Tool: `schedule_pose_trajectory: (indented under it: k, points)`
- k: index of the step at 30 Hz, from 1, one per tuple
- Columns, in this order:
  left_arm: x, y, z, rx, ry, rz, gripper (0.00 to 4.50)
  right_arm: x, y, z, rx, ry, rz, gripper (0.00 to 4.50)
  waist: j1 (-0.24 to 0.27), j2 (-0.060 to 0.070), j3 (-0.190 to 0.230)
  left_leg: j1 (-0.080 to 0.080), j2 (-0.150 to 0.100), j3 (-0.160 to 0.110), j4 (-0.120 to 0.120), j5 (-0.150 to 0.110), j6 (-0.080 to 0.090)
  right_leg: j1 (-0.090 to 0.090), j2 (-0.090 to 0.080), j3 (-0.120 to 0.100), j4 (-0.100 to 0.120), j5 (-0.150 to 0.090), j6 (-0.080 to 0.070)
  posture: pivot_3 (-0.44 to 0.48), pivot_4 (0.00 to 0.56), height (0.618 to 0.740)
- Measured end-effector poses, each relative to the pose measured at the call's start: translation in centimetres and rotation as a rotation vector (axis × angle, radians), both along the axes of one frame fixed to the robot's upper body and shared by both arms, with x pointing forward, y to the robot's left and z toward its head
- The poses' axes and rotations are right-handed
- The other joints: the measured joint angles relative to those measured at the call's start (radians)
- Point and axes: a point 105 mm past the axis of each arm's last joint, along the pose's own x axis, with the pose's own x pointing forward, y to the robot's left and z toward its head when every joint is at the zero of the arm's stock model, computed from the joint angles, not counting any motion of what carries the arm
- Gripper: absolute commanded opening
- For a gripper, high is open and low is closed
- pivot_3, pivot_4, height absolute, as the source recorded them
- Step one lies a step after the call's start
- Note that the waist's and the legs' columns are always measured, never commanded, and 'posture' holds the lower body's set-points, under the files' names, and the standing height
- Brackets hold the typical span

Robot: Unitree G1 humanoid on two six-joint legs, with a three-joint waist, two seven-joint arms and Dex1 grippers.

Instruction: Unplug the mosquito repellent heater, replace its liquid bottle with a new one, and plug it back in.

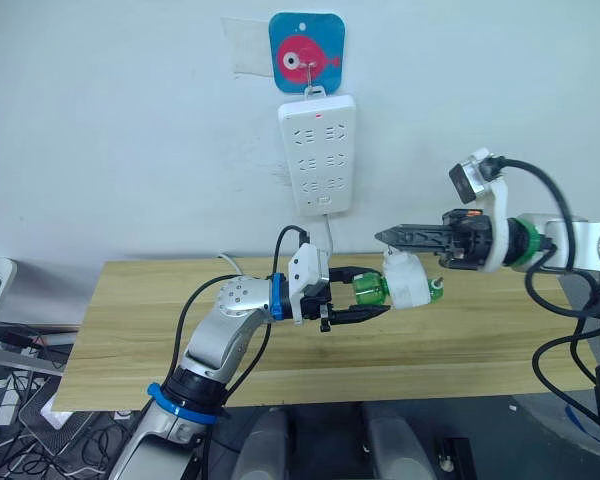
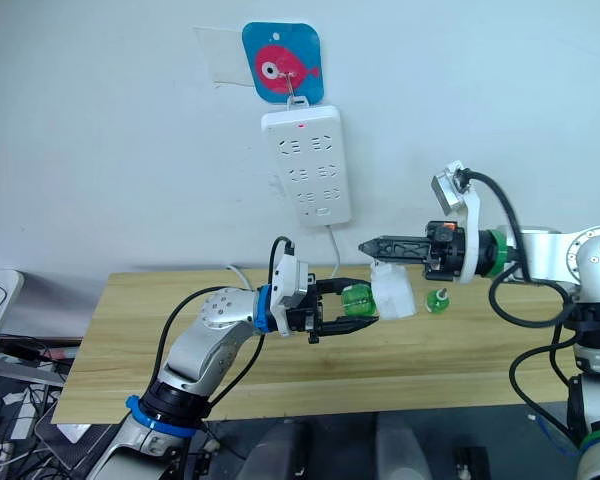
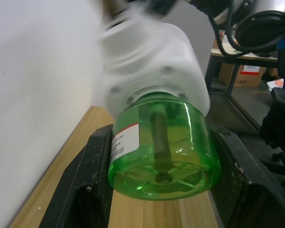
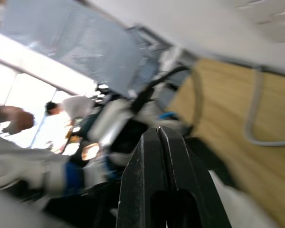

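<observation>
Heater (image 1: 408, 279), white, with its green bottle (image 1: 371, 290) attached, held in the air above the bench's (image 1: 130, 330) far edge, below the power strip (image 1: 318, 153) on the wall. Left gripper (image 1: 354, 293) clamped on the bottle. Right gripper (image 1: 382, 236), fingers pressed together and empty, tip just above the heater; a second green bottle (image 2: 438, 300) stands on the bench behind.

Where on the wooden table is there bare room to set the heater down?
The light wooden table is bare along its left half, from the left edge to the left hand. Crowded: mid-table, where that hand grips the green liquid bottle in the small white rounded heater, with a second small green bottle standing just right.
</observation>
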Motion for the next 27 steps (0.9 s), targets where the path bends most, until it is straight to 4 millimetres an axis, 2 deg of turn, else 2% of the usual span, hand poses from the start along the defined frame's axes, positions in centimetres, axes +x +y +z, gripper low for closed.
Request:
schedule_pose_trajectory:
  k: [6,11,15,19,22,27]
  points:
    - [-0.2,0.2,-0.1,0.001,0.010,-0.003,2.27,2.4,-1.3,-2.1,-0.113,-0.058,-0.096,0.03,0.000,0.000,0.000,0.000,0.000,0.000,0.000,0.000,0.000,0.000,0.000,0.000,0.000,0.000,0.000,-0.082,0.226,0.740]
    - [-0.5,0.1,0.3,-0.010,0.009,-0.017,2.27,2.4,-2.3,-4.0,-0.145,-0.043,-0.092,0.03,0.000,0.000,0.000,0.000,0.000,0.000,0.000,0.000,0.000,0.000,0.000,0.000,0.000,0.000,0.000,-0.079,0.227,0.740]
    - [-0.3,0.2,0.4,-0.020,0.015,-0.006,2.27,0.0,-2.6,-6.2,-0.164,0.047,-0.017,0.03,0.002,0.000,0.000,0.000,0.000,0.000,0.000,0.000,0.000,0.000,0.000,0.000,0.000,0.000,0.000,-0.079,0.228,0.740]
    - [-0.1,0.2,0.6,-0.029,0.016,0.011,2.27,-2.7,-3.0,-7.2,-0.185,0.116,0.058,0.03,0.004,0.000,0.000,0.001,0.000,0.000,0.000,0.000,0.000,0.000,0.000,0.000,0.001,0.000,0.000,-0.081,0.229,0.740]
    - [0.1,0.2,0.6,-0.028,0.015,0.019,2.27,-4.1,-2.8,-7.1,-0.164,0.146,0.102,0.03,0.001,0.000,0.000,0.001,0.000,0.000,0.000,0.000,0.000,0.000,0.000,0.000,0.001,0.000,0.000,-0.085,0.228,0.740]
    - [0.8,0.5,0.2,-0.004,0.008,0.052,2.27,-6.3,-2.2,-5.0,-0.067,0.179,0.207,0.03,0.000,0.000,0.000,0.001,0.000,0.000,0.000,0.000,0.000,0.001,0.000,0.000,0.001,0.000,0.000,-0.096,0.225,0.740]
